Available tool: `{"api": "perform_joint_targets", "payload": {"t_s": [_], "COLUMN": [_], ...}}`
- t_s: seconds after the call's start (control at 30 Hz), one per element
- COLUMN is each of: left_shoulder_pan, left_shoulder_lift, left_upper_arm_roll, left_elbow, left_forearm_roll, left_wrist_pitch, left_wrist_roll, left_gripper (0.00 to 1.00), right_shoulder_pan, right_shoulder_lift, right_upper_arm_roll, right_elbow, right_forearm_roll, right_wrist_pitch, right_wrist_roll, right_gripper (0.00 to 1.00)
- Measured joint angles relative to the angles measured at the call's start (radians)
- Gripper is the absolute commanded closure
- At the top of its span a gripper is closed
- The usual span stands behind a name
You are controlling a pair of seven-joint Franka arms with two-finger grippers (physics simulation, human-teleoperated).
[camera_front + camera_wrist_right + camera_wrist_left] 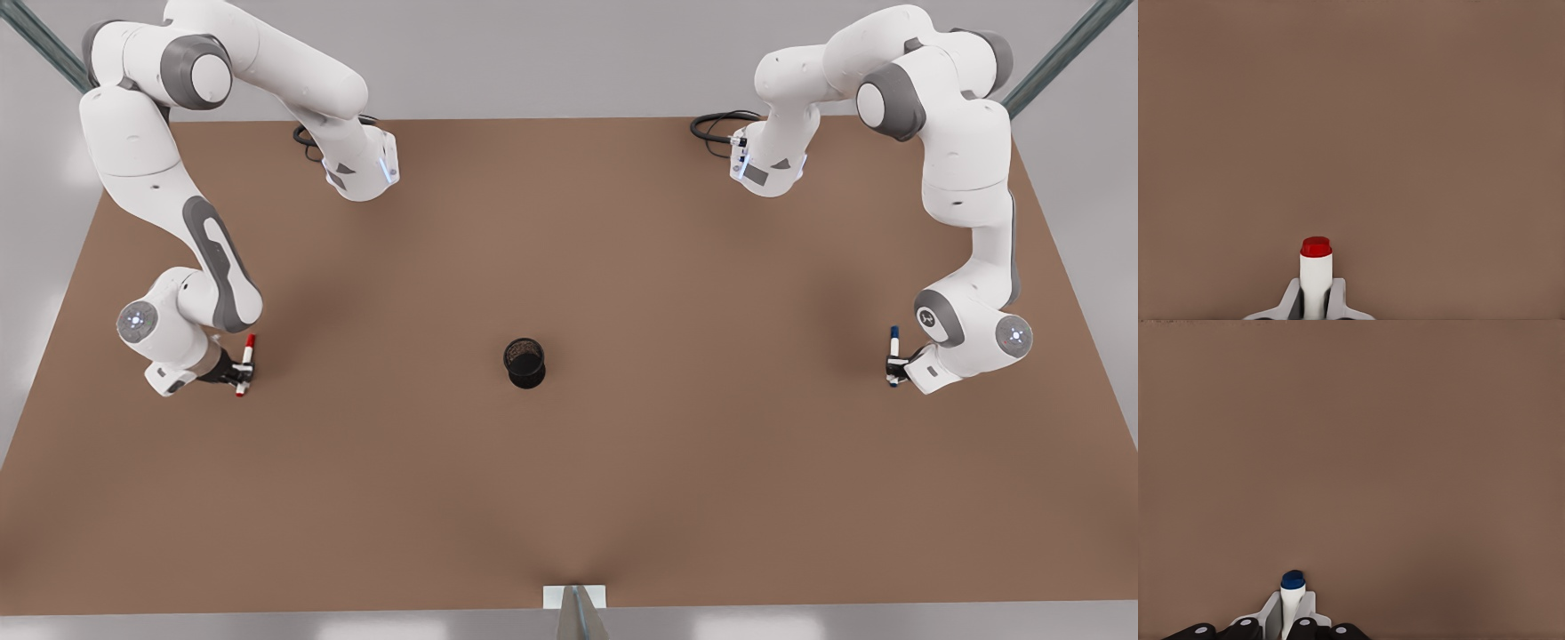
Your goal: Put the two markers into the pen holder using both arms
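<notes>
At the front view's left, my right gripper (pixel 242 373) is shut on the red-capped marker (pixel 247 356), gripping its white barrel; the right wrist view shows the red end (pixel 1316 247) sticking out between the fingers (pixel 1291 301). At the front view's right, my left gripper (pixel 893 367) is shut on the blue-capped marker (pixel 893 345). Its blue end (pixel 1292 579) pokes out past the fingers (pixel 1271 617) in the left wrist view. The black mesh pen holder (pixel 524 363) stands upright mid-table, far from both grippers.
The brown table (pixel 569 498) spreads wide around the holder. Both arm bases with black cables (pixel 716 124) sit at the far edge. A small white bracket (pixel 574 597) sits at the near edge. Grey frame posts cross the upper corners.
</notes>
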Motion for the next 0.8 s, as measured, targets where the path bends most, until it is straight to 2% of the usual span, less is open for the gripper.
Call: {"api": "perform_joint_targets", "payload": {"t_s": [0.17, 0.33, 0.5, 0.6, 0.63, 0.67, 0.73, 0.8], "left_shoulder_pan": [0.0, -0.005, -0.019, -0.028, -0.028, -0.029, -0.028, -0.029], "left_shoulder_lift": [0.0, -0.043, -0.155, -0.206, -0.219, -0.23, -0.24, -0.246], "left_upper_arm_roll": [0.0, 0.0, -0.011, -0.022, -0.025, -0.031, -0.045, -0.07], "left_elbow": [0.0, 0.002, 0.025, 0.077, 0.085, 0.094, 0.129, 0.161], "left_forearm_roll": [0.004, 0.005, 0.006, 0.005, 0.005, 0.005, 0.004, 0.0], "left_wrist_pitch": [0.003, -0.021, -0.131, -0.242, -0.278, -0.315, -0.395, -0.473], "left_wrist_roll": [-0.002, -0.003, 0.0, 0.003, 0.004, 0.006, 0.009, 0.012], "left_gripper": [0.78, 0.78, 0.78, 0.79, 0.79, 0.79, 0.79, 0.79], "right_shoulder_pan": [0.001, 0.0, -0.112, -0.164, -0.14, -0.094, 0.063, 0.275], "right_shoulder_lift": [-0.012, -0.153, -0.194, -0.194, -0.182, -0.164, -0.104, -0.073], "right_upper_arm_roll": [0.018, 0.171, 0.448, 0.694, 0.744, 0.768, 0.756, 0.659], "right_elbow": [0.058, 0.081, 0.11, 0.118, 0.124, 0.145, 0.218, 0.245], "right_forearm_roll": [0.002, 0.011, 0.06, 0.088, 0.095, 0.1, 0.104, 0.105], "right_wrist_pitch": [-0.027, -0.09, -0.119, -0.098, -0.074, -0.044, 0.021, 0.105], "right_wrist_roll": [-0.006, -0.012, -0.014, -0.003, 0.006, 0.016, 0.033, 0.053], "right_gripper": [0.75, 0.75, 0.76, 0.76, 0.76, 0.76, 0.76, 0.76]}}
